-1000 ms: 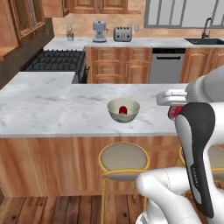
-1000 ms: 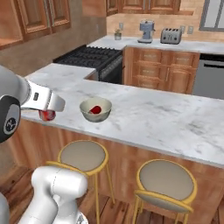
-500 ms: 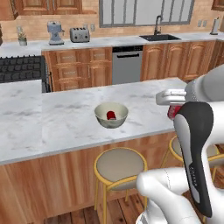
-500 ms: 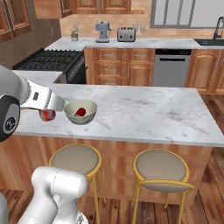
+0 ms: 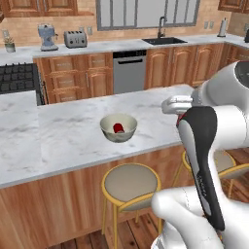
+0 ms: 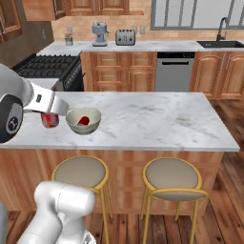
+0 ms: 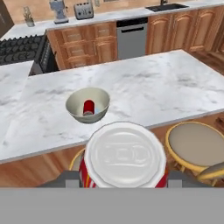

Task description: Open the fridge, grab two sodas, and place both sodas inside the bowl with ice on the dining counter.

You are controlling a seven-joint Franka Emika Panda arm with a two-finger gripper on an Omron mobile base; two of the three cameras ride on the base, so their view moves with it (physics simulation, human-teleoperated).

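Observation:
My gripper is shut on a red soda can, held upright in front of the dining counter's near edge, just left of the bowl in the right base view. The hand view has the held can's silver top low in the middle, with the gripper around it. Ahead on the marble counter stands the grey-green bowl with a second red can lying inside. In the left base view the bowl holds that can, and the gripper is to its right. The fridge is out of view.
Yellow-legged round stools stand under the counter's near edge, one right below the hand. Behind the counter run wood cabinets with a dishwasher, a sink, a stove, a toaster and a coffee machine.
The base has driven, so the whole scene shifted left in both base views and the bowl now sits closer to the held can. The gripper keeps its hold on the can.

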